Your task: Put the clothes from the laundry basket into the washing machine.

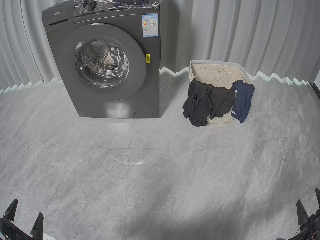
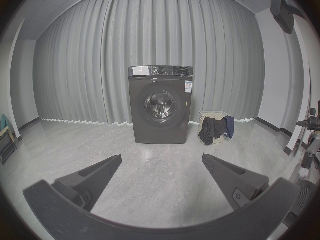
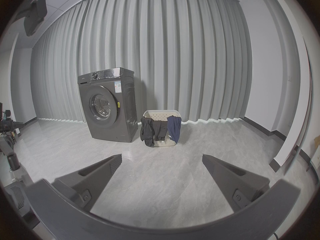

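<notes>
Nearest to us are the two grippers, low at the near edge of the pale grey tiled floor (image 1: 150,170); the left gripper (image 1: 26,214) has its dark fingers spread wide apart with nothing between them; the right gripper (image 1: 308,200) is parted in the same way and is just as empty; both are well apart from the laundry. Farther off we see the washing machine (image 1: 103,57), dark grey and standing on the floor against the pleated curtain (image 1: 233,24); its round door (image 1: 101,62) with the glass window is closed, and a small yellow tag (image 1: 147,58) sits at the door's edge. On the machine's right, near it but not touching, stands the cream laundry basket (image 1: 216,64), its inner wall pierced with small crosses. The clothes hang over its front rim, side by side: a black garment (image 1: 198,102) on the side toward the machine, trailing down to the floor; a dark grey garment (image 1: 221,100) in the middle; a navy garment (image 1: 243,99) on the far side.
</notes>
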Robot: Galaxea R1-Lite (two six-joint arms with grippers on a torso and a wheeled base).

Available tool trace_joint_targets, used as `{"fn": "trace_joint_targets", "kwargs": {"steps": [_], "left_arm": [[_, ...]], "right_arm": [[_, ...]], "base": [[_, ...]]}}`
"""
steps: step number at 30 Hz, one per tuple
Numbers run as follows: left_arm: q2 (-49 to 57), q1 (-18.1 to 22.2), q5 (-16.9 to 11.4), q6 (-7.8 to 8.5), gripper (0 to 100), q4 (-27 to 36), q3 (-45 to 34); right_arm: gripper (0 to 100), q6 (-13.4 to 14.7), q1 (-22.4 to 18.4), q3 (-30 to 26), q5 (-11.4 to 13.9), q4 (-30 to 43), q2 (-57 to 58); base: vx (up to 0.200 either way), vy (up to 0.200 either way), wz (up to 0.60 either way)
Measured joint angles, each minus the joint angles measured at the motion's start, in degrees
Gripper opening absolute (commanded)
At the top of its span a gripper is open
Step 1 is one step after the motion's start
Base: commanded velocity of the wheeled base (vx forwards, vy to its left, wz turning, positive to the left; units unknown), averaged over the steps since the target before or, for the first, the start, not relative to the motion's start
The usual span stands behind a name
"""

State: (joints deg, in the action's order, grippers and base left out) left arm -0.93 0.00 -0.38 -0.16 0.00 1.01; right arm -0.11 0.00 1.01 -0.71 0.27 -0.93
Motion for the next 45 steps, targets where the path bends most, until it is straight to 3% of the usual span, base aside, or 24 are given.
{"fn": "trace_joint_targets", "kwargs": {"steps": [21,26,45], "left_arm": [[0.00,0.00,0.11,-0.52,100,-0.02,0.00],[0.00,0.00,0.20,-1.26,100,-0.05,0.00],[0.00,0.00,0.20,-1.58,100,-0.10,0.00]], "right_arm": [[100,0.06,0.07,0.00,0.02,0.00,0.00],[100,0.04,0.07,0.00,0.00,0.00,0.00],[100,0.04,0.10,0.00,0.02,-0.05,0.00]], "base": [[0.000,0.000,0.00],[0.200,0.000,0.00],[0.200,0.000,0.00]]}}
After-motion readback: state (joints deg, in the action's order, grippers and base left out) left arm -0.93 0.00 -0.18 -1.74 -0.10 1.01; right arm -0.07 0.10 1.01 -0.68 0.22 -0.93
